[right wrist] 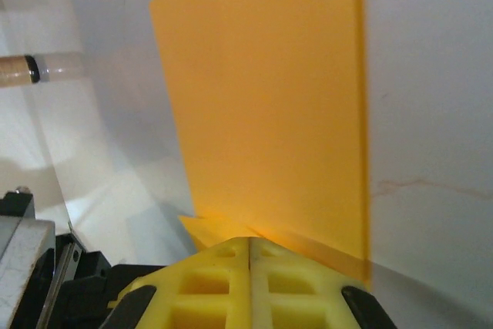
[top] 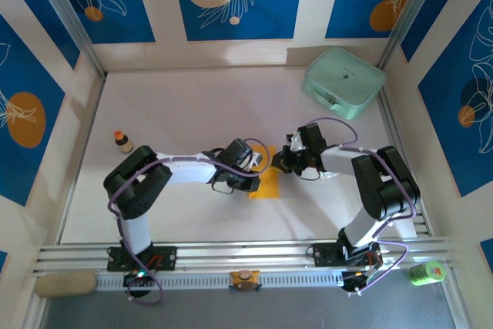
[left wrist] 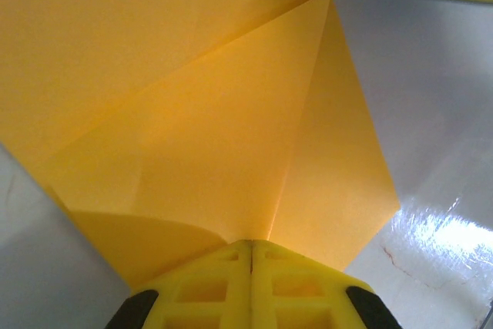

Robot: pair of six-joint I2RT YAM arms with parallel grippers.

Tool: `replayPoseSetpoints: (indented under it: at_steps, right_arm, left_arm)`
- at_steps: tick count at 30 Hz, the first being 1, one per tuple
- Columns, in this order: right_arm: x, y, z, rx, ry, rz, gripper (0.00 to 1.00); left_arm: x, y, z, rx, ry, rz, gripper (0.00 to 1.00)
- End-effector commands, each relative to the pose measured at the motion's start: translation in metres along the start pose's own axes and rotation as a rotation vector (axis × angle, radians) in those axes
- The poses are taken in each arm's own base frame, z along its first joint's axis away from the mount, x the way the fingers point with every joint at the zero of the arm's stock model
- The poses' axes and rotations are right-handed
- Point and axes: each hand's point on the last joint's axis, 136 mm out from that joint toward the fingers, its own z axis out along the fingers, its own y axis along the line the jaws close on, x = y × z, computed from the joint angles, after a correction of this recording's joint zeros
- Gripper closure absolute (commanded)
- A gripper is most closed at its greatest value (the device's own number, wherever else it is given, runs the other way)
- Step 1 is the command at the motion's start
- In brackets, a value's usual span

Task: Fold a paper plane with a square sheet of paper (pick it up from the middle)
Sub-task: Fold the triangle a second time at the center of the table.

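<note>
Up close, the left jaws are pressed together on a folded corner of the square sheet of paper (left wrist: 216,136); the right jaws pinch its other side. It sits mid-bench (top: 192,105), between both arms.

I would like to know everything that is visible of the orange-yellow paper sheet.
The thin, plain orange-yellow paper sheet is partly folded, with sharp creases and overlapping flaps. It is over the white table, near its middle. The left gripper and the right gripper are each shut on an edge of it.
</note>
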Motion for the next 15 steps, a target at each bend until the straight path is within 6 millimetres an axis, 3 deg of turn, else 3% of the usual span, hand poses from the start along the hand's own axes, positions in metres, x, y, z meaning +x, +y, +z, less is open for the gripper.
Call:
replayPoseSetpoints:
  at_steps: [1, 7, 11, 15]
  right_arm:
    - [0.012, -0.005, 0.008, 0.019, 0.040, 0.018, 0.98]
    - [0.026, -0.049, 0.017, 0.130, 0.067, 0.135, 1.00]
    - [0.027, -0.052, 0.018, 0.127, 0.078, 0.145, 1.00]
    - [0.026, -0.052, 0.017, 0.132, 0.073, 0.142, 1.00]
  left_arm:
    - [0.017, 0.017, -0.001, -0.060, 0.054, -0.028, 1.00]
    - [0.007, 0.005, -0.009, -0.035, 0.030, -0.030, 1.00]
    - [-0.014, -0.019, -0.020, 0.026, 0.000, 0.006, 1.00]
    - [-0.025, -0.032, -0.013, 0.089, -0.004, 0.001, 1.00]
